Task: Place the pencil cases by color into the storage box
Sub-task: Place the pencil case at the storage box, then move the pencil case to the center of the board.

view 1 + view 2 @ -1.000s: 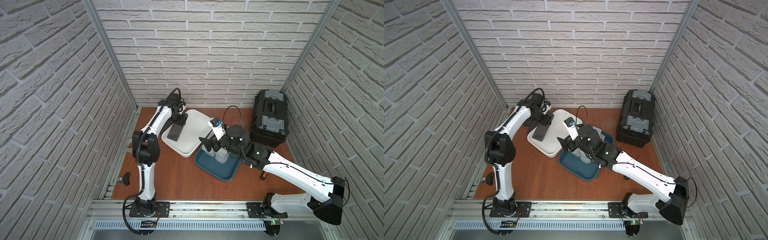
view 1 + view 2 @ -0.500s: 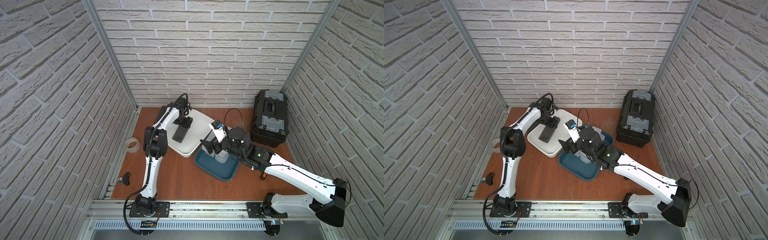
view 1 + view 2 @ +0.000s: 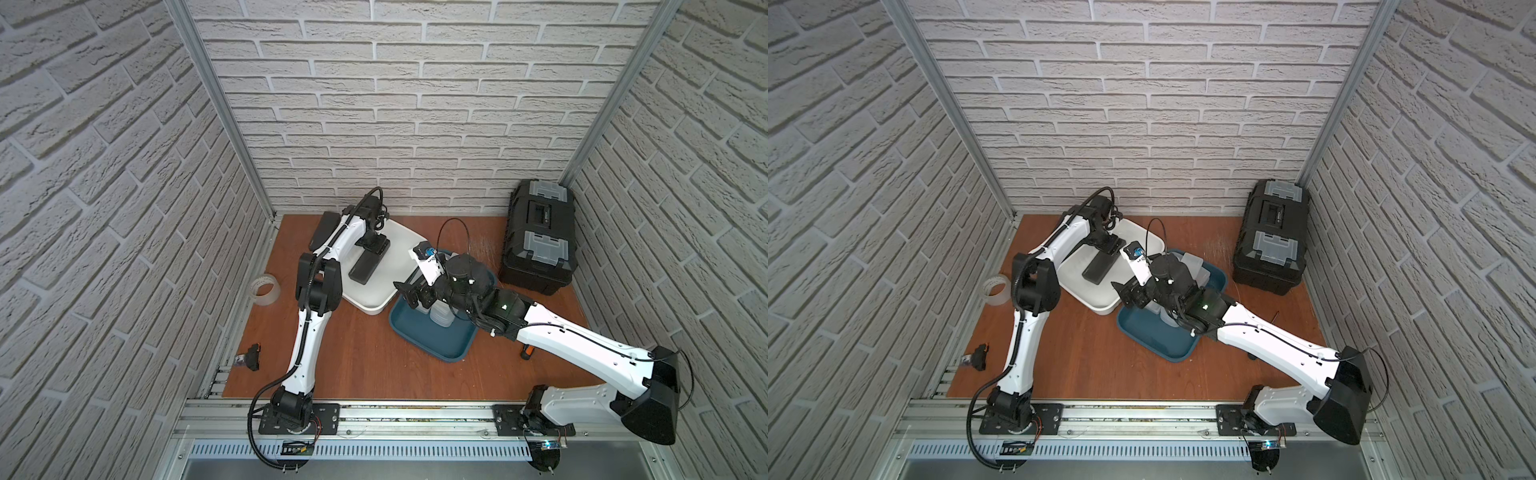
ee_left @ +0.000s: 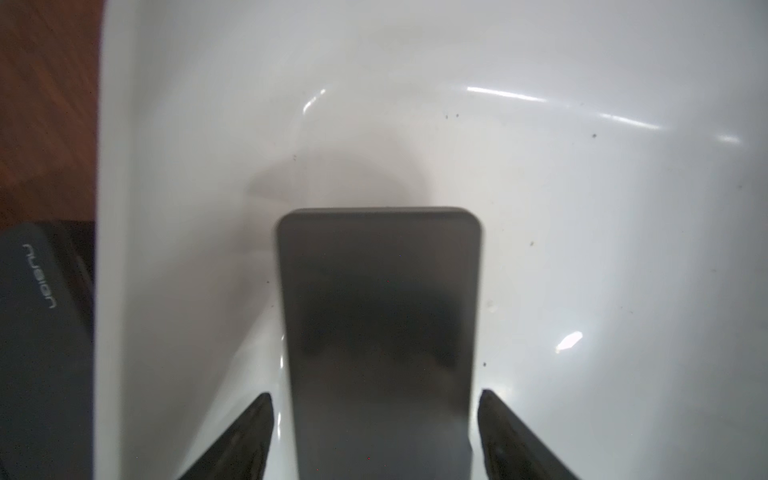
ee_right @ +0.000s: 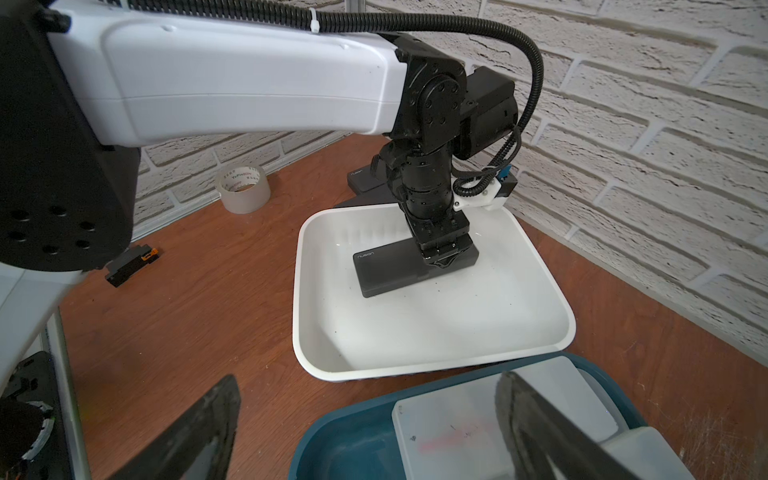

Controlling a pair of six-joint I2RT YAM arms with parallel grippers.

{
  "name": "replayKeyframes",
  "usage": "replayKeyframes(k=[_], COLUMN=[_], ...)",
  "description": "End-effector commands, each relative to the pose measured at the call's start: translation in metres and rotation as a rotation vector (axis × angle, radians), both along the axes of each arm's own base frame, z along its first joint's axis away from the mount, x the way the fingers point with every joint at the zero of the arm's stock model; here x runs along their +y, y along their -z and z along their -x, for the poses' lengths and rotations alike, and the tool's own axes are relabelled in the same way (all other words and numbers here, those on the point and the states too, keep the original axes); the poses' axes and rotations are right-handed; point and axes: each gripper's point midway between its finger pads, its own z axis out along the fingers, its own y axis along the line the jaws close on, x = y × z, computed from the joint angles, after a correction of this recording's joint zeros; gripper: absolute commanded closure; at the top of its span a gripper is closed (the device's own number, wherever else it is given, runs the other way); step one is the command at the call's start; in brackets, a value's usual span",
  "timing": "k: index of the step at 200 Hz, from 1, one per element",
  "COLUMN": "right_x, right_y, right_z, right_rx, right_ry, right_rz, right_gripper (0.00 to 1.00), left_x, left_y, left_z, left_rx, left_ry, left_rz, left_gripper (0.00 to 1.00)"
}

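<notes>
The left gripper point(image 3: 376, 245) is down inside the shallow white plastic tray point(image 3: 374, 299), its jaws parted and straddling one end of a matte black rectangular pencil case point(image 3: 365, 266). In the left wrist view the fingers point(image 4: 249, 432) flank the case point(image 4: 378, 311) w/ a sliver of white tray point(image 4: 582, 208) showing on at least one side, so it isn't pinched. The case lies flat on the tray floor, long axis running approx. 1 to 7 o'clock in both top views point(image 3: 1098, 268).

The right gripper point(image 3: 409, 291) hangs wide open and empty over the 10 o'clock edge of the dark blue plastic tray point(image 3: 440, 345). That tray sits at 4 o'clock of the white one, rims just beside each other (touching or not, can't tell). Frosted translucent white pencil cases point(image 5: 457, 419) are stacked in the blue tray point(image 5: 345, 440); their count can't be told.

A second matte black pencil case point(image 3: 324, 226) lies on the brown wooden tabletop point(image 3: 353, 365) at 11 o'clock of the white tray, just outside its rim.

Also there: a clear tape roll point(image 3: 264, 289) at 9 o'clock of the white tray, and a closed black plastic toolbox w/ grey latches point(image 3: 540, 237) at 2 o'clock of the blue tray.
</notes>
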Motion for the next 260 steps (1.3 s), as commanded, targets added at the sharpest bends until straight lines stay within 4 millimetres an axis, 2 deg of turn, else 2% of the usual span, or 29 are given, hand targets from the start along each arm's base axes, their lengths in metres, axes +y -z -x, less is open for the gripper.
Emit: replayKeyframes(k=[1,36,54,71,101,117,135,163,197,220,260], right_x=[0.005,0.003,0.002,0.001,0.002,0.004,0.010,0.024,0.035,0.041,0.052], right_y=[-0.017,-0.016,-0.017,-0.019,-0.015,-0.010,-0.008,-0.006,-0.004,-0.004,-0.007], right_z=[0.001,0.000,0.001,0.002,0.002,0.001,0.000,0.001,0.002,0.003,0.006], right_rx=[-0.042,-0.045,-0.048,-0.052,-0.047,-0.039,-0.027,-0.009,0.000,0.003,-0.001], right_ry=[-0.012,-0.009,-0.007,-0.012,-0.016,-0.017,-0.031,-0.067,-0.086,-0.095,-0.117], right_rz=[-0.052,-0.042,-0.042,-0.043,-0.037,-0.029,-0.044,-0.059,-0.055,-0.054,-0.057], right_gripper=[0.04,0.04,0.04,0.04,0.04,0.04,0.04,0.04,0.04,0.04,0.05], left_x=[-0.001,-0.001,-0.003,-0.010,-0.007,0.013,0.045,0.104,0.161,0.190,0.223], left_y=[0.002,0.003,-0.009,-0.038,-0.115,-0.147,-0.165,-0.171,-0.171,-0.163,-0.138], left_z=[0.005,0.006,0.004,0.002,0.001,0.000,0.000,-0.001,0.000,-0.005,-0.019], left_rx=[0.036,0.053,0.028,-0.030,-0.172,-0.232,-0.248,-0.259,-0.317,-0.327,-0.281], left_ry=[0.004,0.010,-0.001,-0.003,-0.019,-0.076,-0.167,-0.327,-0.439,-0.516,-0.607], left_rz=[-0.020,-0.031,-0.012,0.040,0.133,0.155,0.176,0.159,0.150,0.167,0.149], left_gripper=[0.21,0.21,0.21,0.19,0.14,0.03,0.02,0.02,0.02,0.02,0.02])
